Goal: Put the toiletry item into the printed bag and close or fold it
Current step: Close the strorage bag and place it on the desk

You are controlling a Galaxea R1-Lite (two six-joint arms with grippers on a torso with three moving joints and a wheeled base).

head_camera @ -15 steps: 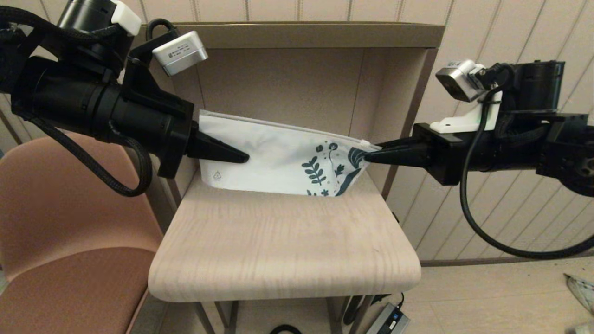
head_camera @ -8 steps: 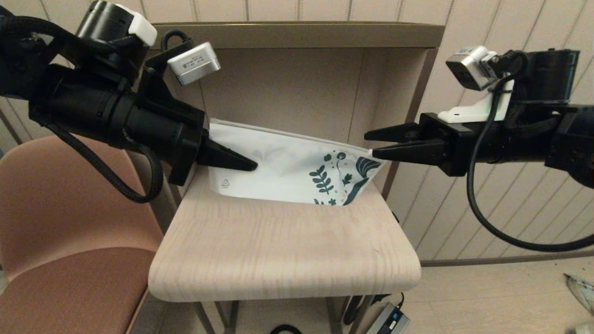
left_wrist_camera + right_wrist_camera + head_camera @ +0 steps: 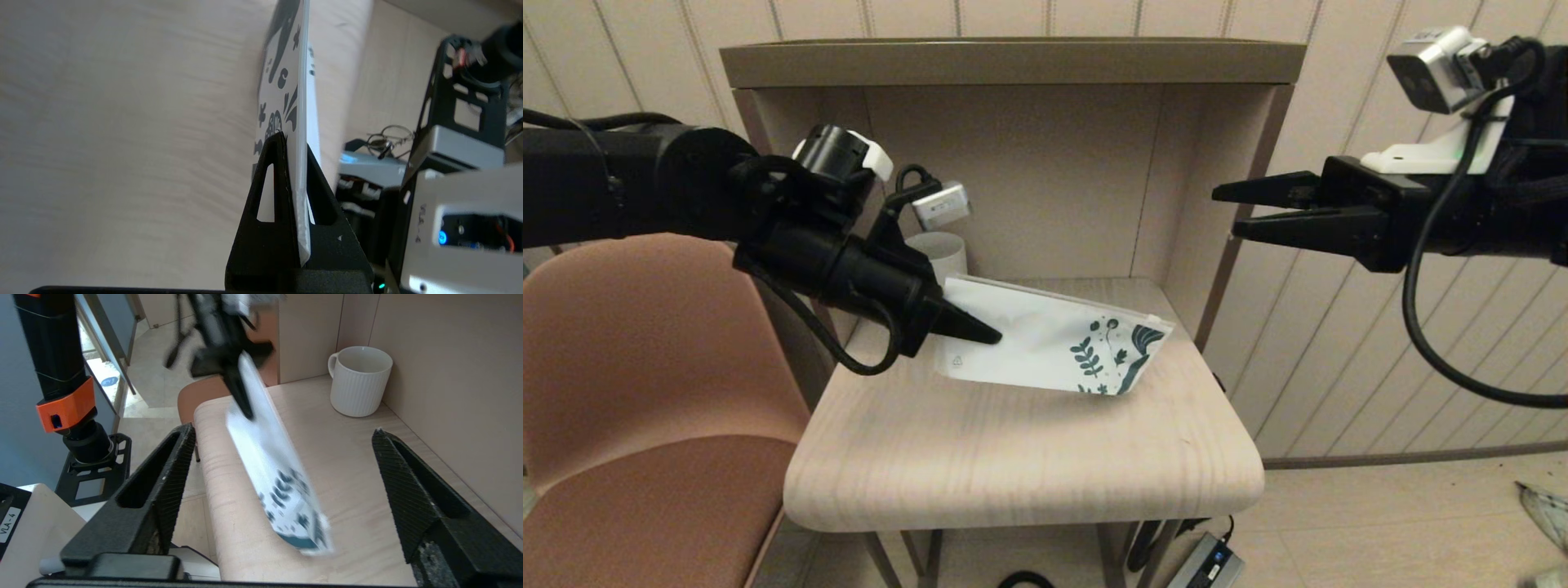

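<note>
Head view: left hand (image 3: 980, 333), frame centre-left, clenched on the plain end of the flat white leaf-printed bag (image 3: 1054, 347) above the pale wooden counter (image 3: 1021, 457); right hand (image 3: 1229, 214), upper right, released, well apart.

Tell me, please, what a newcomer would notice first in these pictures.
First, the printed bag, pinched at its plain end by the left gripper and held tilted over the small wooden table. Next, the right gripper, fingers open, up at the right and apart from the bag. A white mug stands in the back corner.
</note>
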